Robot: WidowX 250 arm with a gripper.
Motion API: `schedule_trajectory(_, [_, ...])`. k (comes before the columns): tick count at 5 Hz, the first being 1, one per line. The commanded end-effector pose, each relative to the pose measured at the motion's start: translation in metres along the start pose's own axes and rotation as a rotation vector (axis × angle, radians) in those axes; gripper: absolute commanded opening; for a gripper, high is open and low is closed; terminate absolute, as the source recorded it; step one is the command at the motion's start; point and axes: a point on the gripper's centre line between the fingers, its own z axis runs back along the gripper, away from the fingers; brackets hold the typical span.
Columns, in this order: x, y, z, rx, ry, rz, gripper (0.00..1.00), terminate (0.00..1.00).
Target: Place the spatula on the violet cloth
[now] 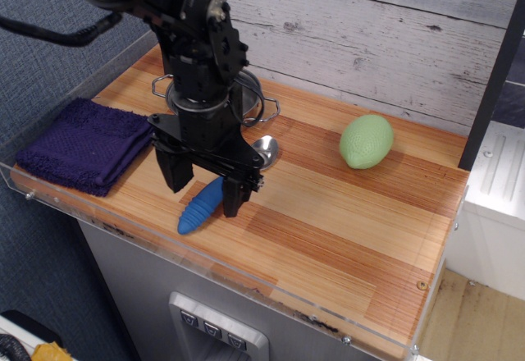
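Fingers astride spatula; writing unseen.

Arm, single, black: enters from the upper left, its bulky wrist housing turned downward with dark cabling looping off toward the left edge. Gripper: black, pointing almost straight down just above the counter, jaws parted with a clear gap between them. Fingers: two short, blocky members, one to the left and one to the right in the camera view, tips level with one another and close to the counter surface; whether they touch it cannot be told.
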Motion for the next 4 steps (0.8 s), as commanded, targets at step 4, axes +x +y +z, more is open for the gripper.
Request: schedule_trajectory(4, [-0.002,0.014,-0.027,0.009,0.002,-0.013,1.0,0.0])
